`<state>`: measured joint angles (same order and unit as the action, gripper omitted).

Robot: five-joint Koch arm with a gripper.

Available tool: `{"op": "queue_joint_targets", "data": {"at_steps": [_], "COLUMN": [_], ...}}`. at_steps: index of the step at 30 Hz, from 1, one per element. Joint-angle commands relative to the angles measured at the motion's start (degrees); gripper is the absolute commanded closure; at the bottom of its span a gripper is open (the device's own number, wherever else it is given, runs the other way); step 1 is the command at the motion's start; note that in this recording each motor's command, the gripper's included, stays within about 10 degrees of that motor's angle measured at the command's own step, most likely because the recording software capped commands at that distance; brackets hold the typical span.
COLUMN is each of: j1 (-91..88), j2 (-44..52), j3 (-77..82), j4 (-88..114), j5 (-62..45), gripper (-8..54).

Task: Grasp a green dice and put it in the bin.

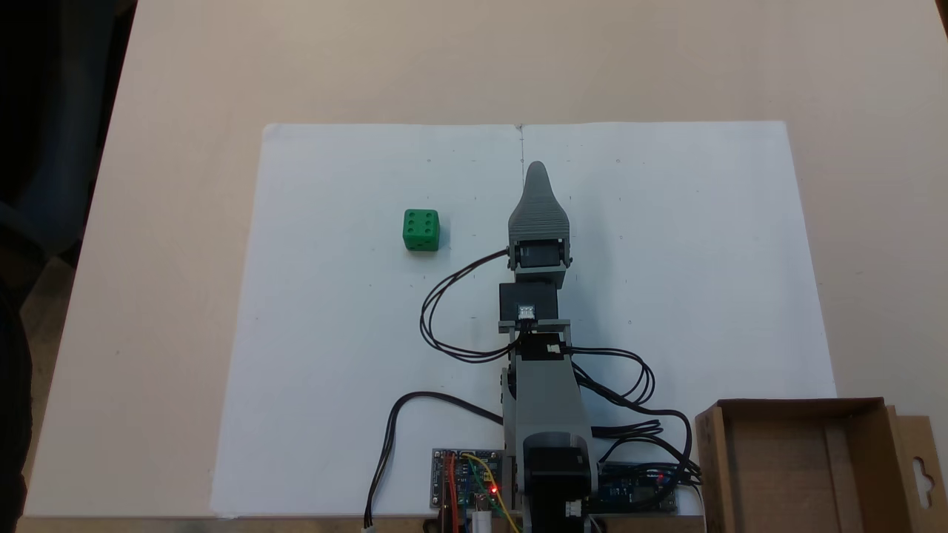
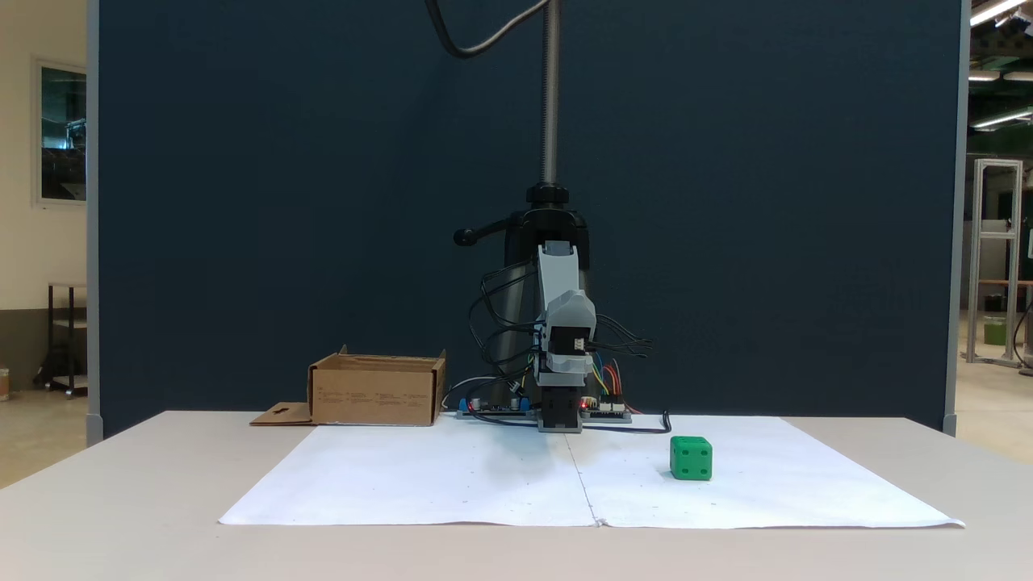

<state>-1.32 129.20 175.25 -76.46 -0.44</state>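
The green dice [image 1: 421,229] sits on the white paper, left of the arm in a fixed view from above. From the front it lies on the right [image 2: 692,458], a short way ahead of the arm's base. My gripper [image 1: 536,172] points away from the base along the paper's centre line, well to the right of the dice and not touching it. Only its ribbed grey upper jaw shows, and nothing is seen in it. From the front the gripper [image 2: 570,308] faces the camera above the base. The bin [image 1: 712,459], an open brown cardboard box, stands beside the base [image 2: 375,393].
A large white paper sheet [image 1: 666,259] covers the middle of the beige table [image 1: 163,222]. Circuit boards [image 1: 466,485] and looping black cables [image 1: 444,311] crowd the arm's base. A camera stand pole [image 2: 550,97] rises behind the arm before a dark partition.
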Motion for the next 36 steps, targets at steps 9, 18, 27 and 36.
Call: {"op": "queue_joint_targets", "data": {"at_steps": [9, 18, 27, 36], "j1": [-0.97, 2.64, 0.35, -3.69], "j2": [6.42, 6.5, 6.42, 0.53], "j3": [0.0, -16.96, -32.94, -55.37], "j4": [6.33, 39.79, 75.57, 105.27], "j5": [-4.04, -4.04, -3.78, 4.75], "gripper": [3.4, 2.8, 1.8, 2.4]}}
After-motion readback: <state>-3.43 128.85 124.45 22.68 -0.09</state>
